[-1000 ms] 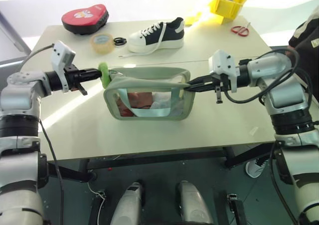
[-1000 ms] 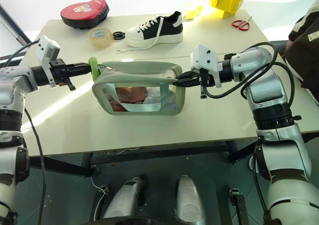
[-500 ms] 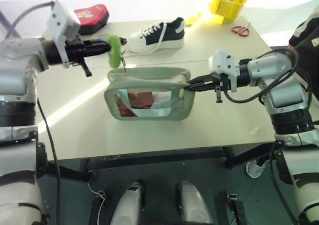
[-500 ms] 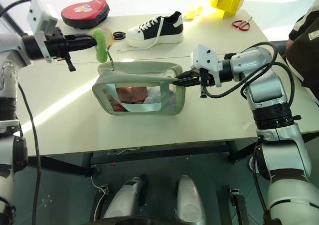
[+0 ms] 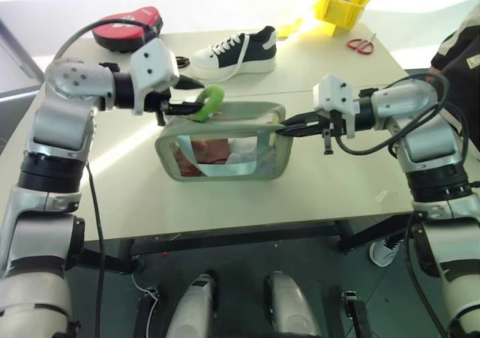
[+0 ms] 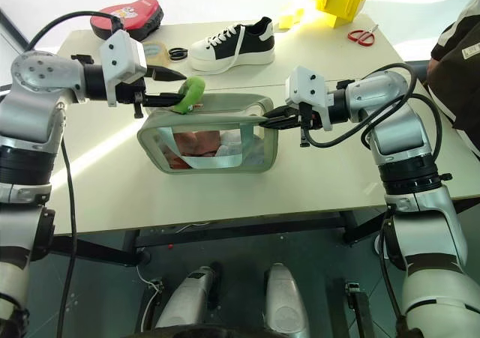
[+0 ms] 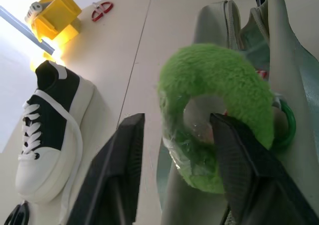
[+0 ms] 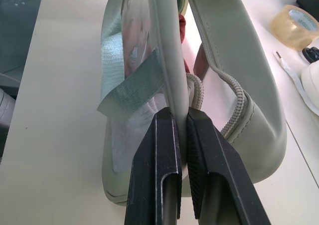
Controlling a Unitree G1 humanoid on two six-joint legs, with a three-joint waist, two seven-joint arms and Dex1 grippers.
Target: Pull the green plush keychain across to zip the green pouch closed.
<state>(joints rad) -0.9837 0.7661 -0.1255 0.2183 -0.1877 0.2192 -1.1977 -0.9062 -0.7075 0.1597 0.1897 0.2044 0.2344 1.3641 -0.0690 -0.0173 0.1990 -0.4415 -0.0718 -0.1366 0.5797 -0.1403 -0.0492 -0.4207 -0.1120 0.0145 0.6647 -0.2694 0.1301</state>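
Pale beige table (image 5: pixel 225 195) holds the sage-green boxy pouch (image 5: pixel 225 145) in the middle of the frame, its top gaping. Right gripper (image 5: pixel 289 130) fingers are clamped on the pouch's right rim. Left gripper (image 5: pixel 184 97) fingers stand apart around the fuzzy lime-green ring keychain (image 5: pixel 208 102), upper left of the pouch. Next, I think: let go of the ring and back away left.

The green pouch (image 5: pixel 225 143) sits mid-table (image 5: pixel 330 195), the green plush keychain (image 5: pixel 208 102) at its left end, the shoe (image 5: pixel 236 52) behind, the bin (image 5: pixel 343 7) at the far right corner.
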